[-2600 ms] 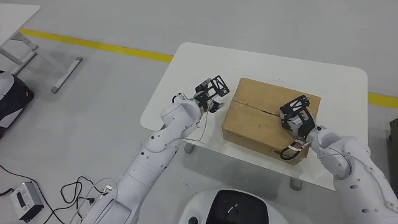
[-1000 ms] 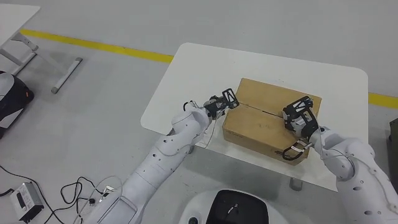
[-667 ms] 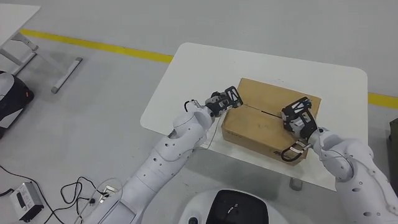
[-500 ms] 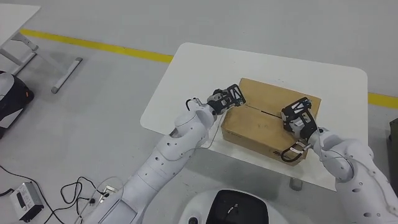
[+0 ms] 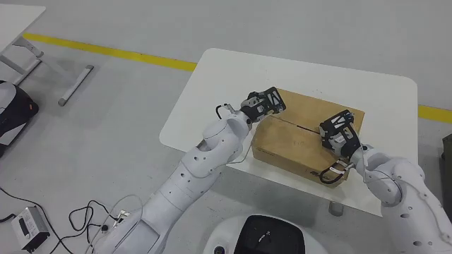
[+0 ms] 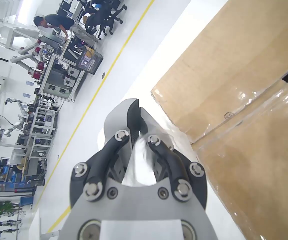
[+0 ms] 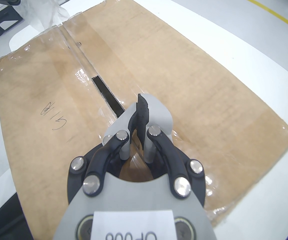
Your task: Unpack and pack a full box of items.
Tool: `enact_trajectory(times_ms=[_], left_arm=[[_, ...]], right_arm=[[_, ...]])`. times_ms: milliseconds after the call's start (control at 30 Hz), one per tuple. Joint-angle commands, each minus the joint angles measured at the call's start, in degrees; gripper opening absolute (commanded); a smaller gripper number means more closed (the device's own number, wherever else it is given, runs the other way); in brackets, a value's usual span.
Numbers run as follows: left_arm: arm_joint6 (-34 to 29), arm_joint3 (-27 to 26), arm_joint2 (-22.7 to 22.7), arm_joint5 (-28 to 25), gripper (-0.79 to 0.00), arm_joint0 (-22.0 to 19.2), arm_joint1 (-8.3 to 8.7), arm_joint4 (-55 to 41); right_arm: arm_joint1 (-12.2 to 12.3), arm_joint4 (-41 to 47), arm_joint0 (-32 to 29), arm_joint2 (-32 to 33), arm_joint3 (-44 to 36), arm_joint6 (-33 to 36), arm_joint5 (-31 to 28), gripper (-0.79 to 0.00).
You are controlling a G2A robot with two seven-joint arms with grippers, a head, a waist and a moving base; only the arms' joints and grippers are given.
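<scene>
Left wrist view: left end effector pinches clear tape beside brown, taped box.

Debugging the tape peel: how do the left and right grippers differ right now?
The left gripper is shut on a clear tape strip; the right gripper is shut with nothing plainly pinched. The left is at one end of the box; the right is over its top seam near the other end. Both are shut, in line with that seam.
</scene>
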Motion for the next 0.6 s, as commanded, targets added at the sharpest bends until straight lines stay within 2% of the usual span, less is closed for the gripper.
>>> enact_trajectory(times_ms=[0,500,567], left_arm=[[0.2,-0.2,0.2,-0.4,-0.785,-0.4,-0.11,0.0],[1.5,-0.5,2.1,-1.8,-0.785,-3.5,-1.09,-0.8],[1.6,-0.4,2.4,-2.4,-0.76,-4.0,-1.2,-0.7]], right_arm=[[0.0,0.0,0.0,0.1,-0.1,0.1,0.0,-0.785],[0.1,0.2,-0.2,0.6,-0.7,-0.1,0.3,-0.785],[0.1,0.2,-0.3,0.6,-0.4,0.1,0.3,-0.785]])
